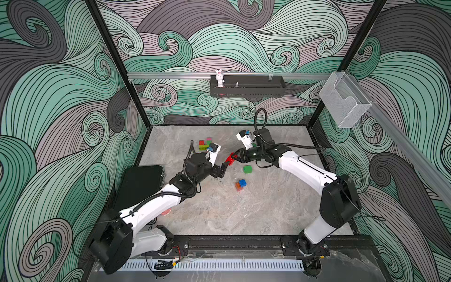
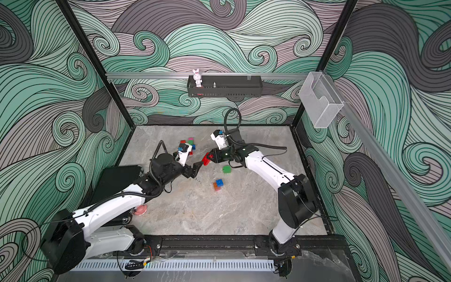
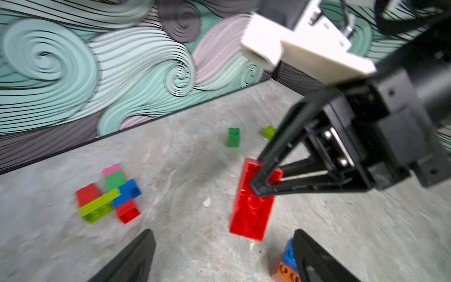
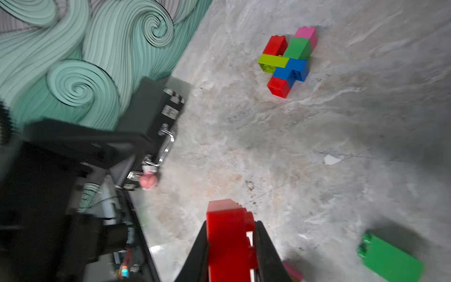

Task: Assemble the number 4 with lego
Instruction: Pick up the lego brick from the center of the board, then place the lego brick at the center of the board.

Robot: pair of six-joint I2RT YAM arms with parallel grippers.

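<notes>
Now the right hand (image 4: pixel 231 225) pinches the red lego brick (image 3: pixel 251 207), just ahead of the spread left hand (image 3: pixel 223 234).

Right pincer (image 2: pixel 209 158) clamped on red brick (image 2: pixel 205 160), left pincer (image 2: pixel 196 169) just beside (jaws apart), green brick (image 2: pixel 226 169) nearby

On the table (image 1: pixel 268 207), the joined cluster of bricks (image 1: pixel 204 144) lies far and left of centre, behind the left gripper (image 1: pixel 224 170). The held brick (image 1: pixel 229 159) sits mid-table in the right gripper (image 1: pixel 233 157), seemingly off the surface. Just right and nearer lies a single brick (image 1: pixel 247 169). Nearer still is a stacked pair (image 1: pixel 240 184). A case (image 1: pixel 140 185) lies at the left edge.
</notes>
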